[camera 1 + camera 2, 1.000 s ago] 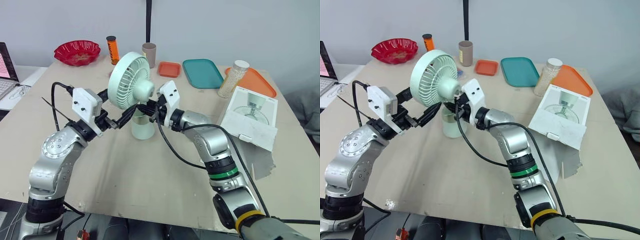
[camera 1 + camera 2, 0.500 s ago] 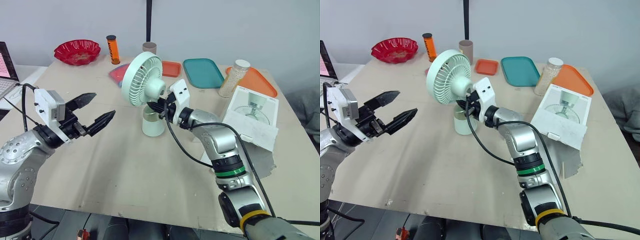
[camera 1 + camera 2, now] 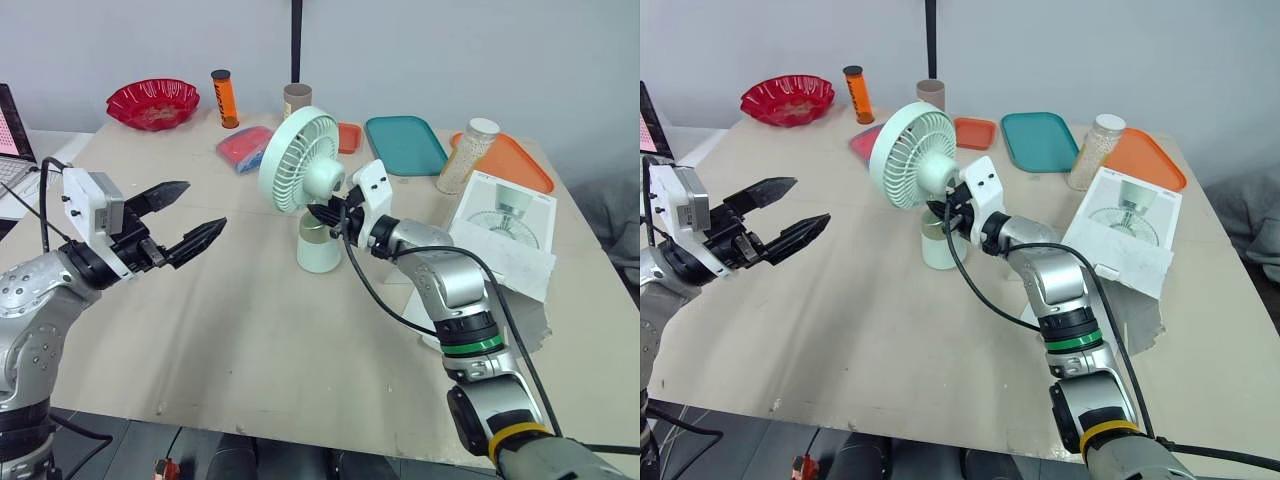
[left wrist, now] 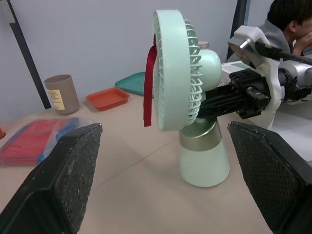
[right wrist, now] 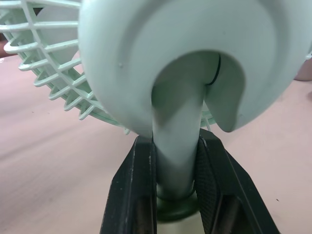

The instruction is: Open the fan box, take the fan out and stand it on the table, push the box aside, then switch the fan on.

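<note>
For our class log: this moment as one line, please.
fan: upright on table | right fingers: shut on fan | left fingers: open, apart | box: aside

Your left gripper (image 4: 165, 127) is spread wide, with the fan (image 4: 175, 73) framed between its fingers (image 4: 63, 180).

The fan stands upright on the table (image 4: 126, 195) just beyond your fingertips, apart from both pads, seen edge-on with a red ribbon (image 4: 149, 83) hanging down its grille. The right gripper (image 4: 209, 100) reaches in from past the other finger (image 4: 265, 170) and meets the fan's neck behind the grille. Beyond the first finger you have a red packet (image 4: 31, 139), and farther off a brown cup (image 4: 57, 95) beside a black pole (image 4: 27, 53), an orange tray (image 4: 107, 98) and a teal tray (image 4: 134, 82). A person (image 4: 290, 22) sits far behind the right gripper.
</note>
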`<move>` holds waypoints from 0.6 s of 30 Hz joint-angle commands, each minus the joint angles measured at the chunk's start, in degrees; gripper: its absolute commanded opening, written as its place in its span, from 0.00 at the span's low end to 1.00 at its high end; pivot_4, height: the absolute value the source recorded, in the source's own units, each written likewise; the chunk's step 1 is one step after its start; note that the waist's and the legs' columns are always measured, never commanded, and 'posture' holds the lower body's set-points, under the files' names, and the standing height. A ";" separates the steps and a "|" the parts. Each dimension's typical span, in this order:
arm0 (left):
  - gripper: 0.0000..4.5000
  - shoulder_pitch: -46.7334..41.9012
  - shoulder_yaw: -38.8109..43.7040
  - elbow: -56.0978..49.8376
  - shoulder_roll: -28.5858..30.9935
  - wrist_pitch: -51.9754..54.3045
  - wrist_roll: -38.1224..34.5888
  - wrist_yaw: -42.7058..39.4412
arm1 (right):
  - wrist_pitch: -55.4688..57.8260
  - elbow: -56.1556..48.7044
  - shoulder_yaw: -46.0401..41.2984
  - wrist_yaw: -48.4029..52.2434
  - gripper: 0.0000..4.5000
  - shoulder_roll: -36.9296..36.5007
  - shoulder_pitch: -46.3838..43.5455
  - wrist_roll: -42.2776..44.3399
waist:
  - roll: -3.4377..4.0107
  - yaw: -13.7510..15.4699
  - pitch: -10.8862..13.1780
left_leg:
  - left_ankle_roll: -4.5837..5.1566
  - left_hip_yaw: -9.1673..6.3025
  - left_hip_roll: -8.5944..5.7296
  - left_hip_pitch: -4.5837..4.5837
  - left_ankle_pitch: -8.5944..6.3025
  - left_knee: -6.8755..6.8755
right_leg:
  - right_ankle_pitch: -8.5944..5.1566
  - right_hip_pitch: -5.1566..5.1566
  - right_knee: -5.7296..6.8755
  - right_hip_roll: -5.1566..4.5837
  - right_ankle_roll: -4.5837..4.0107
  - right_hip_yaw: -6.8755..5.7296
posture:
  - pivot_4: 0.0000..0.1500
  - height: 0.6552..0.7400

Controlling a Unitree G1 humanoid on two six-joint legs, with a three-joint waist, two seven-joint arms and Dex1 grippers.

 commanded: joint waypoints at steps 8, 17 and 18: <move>0.86 7.49 -0.62 4.39 1.11 -3.36 2.16 -8.74 | 1.27 -18.29 -5.51 13.91 0.10 -4.84 7.18 16.09 | 0.05 0.07 0.05 | 0.02 0.03 0.01 -0.01 0.02 -0.03 | 0.00 -0.02 0.01 -0.01 -0.01 0.00 | 1.00 0.99; 0.21 6.29 -6.96 6.49 0.35 -5.80 2.93 -16.39 | 1.07 -25.80 -2.11 20.21 0.10 -9.15 14.24 18.84 | 0.05 -0.05 0.05 | 0.04 0.03 0.02 -0.01 0.04 -0.05 | 0.01 -0.04 0.01 0.02 -0.03 0.01 | 1.00 0.99; 0.12 6.02 -7.70 6.39 0.42 -5.63 2.84 -17.08 | 0.74 -26.08 -1.61 20.74 0.10 -9.41 14.93 18.74 | 0.05 0.01 0.05 | 0.04 0.02 0.03 0.00 0.04 -0.05 | 0.01 -0.03 0.02 0.03 -0.03 0.00 | 1.00 0.99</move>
